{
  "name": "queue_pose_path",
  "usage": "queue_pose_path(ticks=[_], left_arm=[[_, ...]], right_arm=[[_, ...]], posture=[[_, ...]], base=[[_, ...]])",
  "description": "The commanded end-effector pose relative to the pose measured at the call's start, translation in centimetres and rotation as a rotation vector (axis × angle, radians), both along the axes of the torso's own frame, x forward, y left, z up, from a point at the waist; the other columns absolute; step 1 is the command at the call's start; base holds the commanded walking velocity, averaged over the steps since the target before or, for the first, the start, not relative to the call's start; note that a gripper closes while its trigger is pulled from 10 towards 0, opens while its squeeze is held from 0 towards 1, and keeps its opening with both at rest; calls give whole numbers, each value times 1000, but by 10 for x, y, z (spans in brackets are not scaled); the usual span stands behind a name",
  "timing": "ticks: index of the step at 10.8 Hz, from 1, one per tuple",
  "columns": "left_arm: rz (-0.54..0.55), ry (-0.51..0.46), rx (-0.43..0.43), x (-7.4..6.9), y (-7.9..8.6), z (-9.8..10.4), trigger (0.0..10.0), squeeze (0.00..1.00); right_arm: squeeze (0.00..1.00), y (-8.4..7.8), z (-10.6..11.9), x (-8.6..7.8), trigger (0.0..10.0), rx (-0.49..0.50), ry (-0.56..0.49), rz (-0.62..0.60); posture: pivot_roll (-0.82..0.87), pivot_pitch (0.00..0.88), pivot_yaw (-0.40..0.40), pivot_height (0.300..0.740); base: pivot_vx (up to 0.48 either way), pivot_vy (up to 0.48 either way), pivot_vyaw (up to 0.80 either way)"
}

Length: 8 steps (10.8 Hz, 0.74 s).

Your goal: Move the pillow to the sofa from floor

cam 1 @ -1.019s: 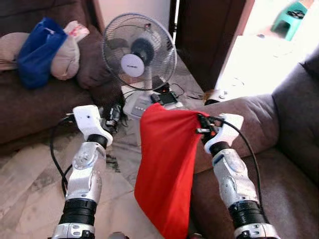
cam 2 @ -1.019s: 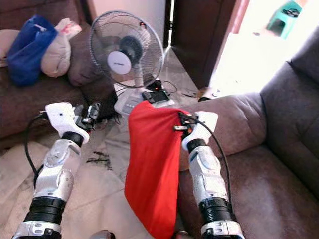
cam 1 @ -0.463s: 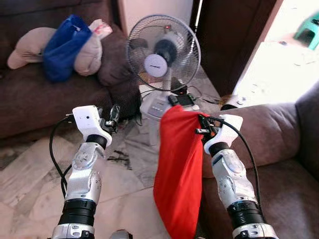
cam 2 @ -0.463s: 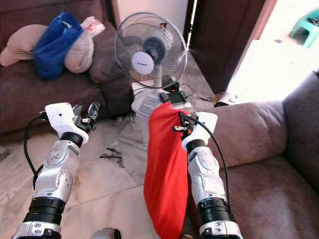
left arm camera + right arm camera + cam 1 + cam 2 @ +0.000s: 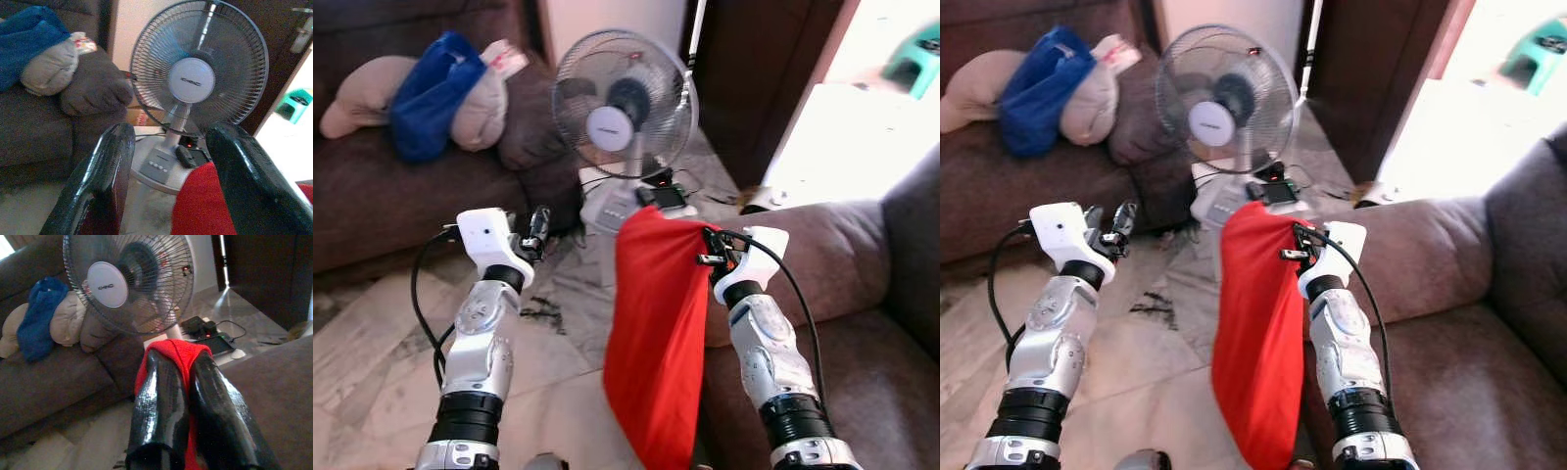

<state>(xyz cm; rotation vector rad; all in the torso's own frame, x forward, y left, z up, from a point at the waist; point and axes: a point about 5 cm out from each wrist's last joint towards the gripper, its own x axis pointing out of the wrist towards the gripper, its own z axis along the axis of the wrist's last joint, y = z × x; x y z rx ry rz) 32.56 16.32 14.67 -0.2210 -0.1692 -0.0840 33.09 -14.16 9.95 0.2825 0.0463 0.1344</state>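
The pillow (image 5: 656, 333) is a limp red cloth-covered thing hanging in the air in front of me. My right gripper (image 5: 705, 247) is shut on its top corner, and the red fabric (image 5: 168, 352) bunches between the black fingers (image 5: 161, 401). It dangles over the floor beside the brown sofa's armrest (image 5: 822, 264) on my right. My left gripper (image 5: 536, 233) is held up at the same height, left of the pillow, open with nothing between its fingers (image 5: 105, 166).
A standing fan (image 5: 623, 103) with its base, cables and a power strip (image 5: 661, 196) stands just ahead on the marble floor. A second brown sofa (image 5: 382, 196) at the left carries a blue bag (image 5: 426, 93) and beige cushions. A dark door (image 5: 754, 69) is behind.
The view has swung, so the fan and far sofa shifted in the picture. The pillow still hangs from my right gripper, swinging slightly. Both arms are moving along with the view.
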Motion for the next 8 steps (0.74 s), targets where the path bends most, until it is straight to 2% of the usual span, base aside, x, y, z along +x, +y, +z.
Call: queue_pose_path(ticks=[1, 3, 4, 5, 8], left_arm=[[1, -15, 9, -2, 2, 3, 10000, 0], [1, -16, 12, -1, 1, 4, 10000, 0], [3, -15, 11, -1, 1, 3, 10000, 0], [3, -14, 10, -1, 1, 3, 10000, 0], [7, -13, 10, -1, 0, 3, 10000, 0]], right_arm=[[0, -3, 34, 10, 10000, -11, -167, -24], [0, -3, 32, 10, 10000, -46, -153, -33], [0, -5, 31, 10, 10000, -22, -145, -32], [0, -5, 31, 10, 10000, -22, -139, -29], [0, -6, 31, 11, 10000, -40, -147, -42]], posture=[[89, 0, -22, 740], [89, 0, -24, 740], [88, 0, -24, 740], [85, 0, -23, 740], [87, 11, -24, 740]], base=[[0, 480, 0], [0, 480, 0], [0, 480, 0], [0, 480, -781], [0, 480, 0]])
